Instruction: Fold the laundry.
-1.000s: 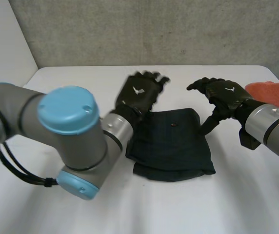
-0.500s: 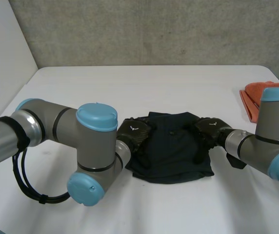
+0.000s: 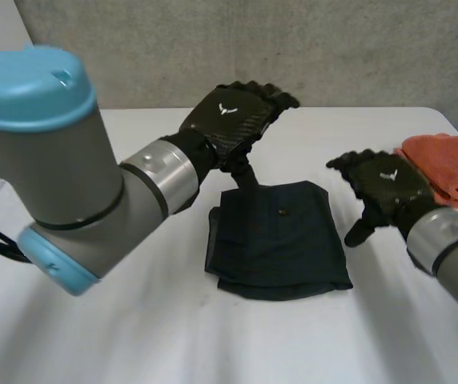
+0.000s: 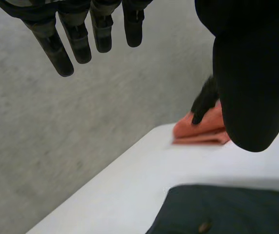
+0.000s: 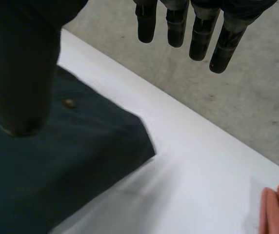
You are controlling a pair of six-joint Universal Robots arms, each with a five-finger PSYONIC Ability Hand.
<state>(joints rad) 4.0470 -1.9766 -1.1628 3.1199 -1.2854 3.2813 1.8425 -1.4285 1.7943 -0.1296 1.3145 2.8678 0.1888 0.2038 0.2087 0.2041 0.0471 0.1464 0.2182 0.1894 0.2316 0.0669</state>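
**Item:** dark garment (image 3: 281,240), folded to a rough square, flat on the white table (image 3: 133,336) at the centre of the frame. A small button (image 3: 282,213) faces up near its far edge.

**Left hand** (image 3: 233,120): raised over the garment's far left corner, upper centre of the frame. Fingers are straight and parted from the thumb, holding nothing.

**Right hand** (image 3: 385,188): just right of the garment and clear of it. Fingers are relaxed and empty.

**Orange cloth** (image 3: 449,164): folded, at the right edge of the frame, close behind the right hand.

**Risks for you:** a hand catching only the top layer would likely slide or undo the fold. A wide right-hand swing could drag the orange cloth.
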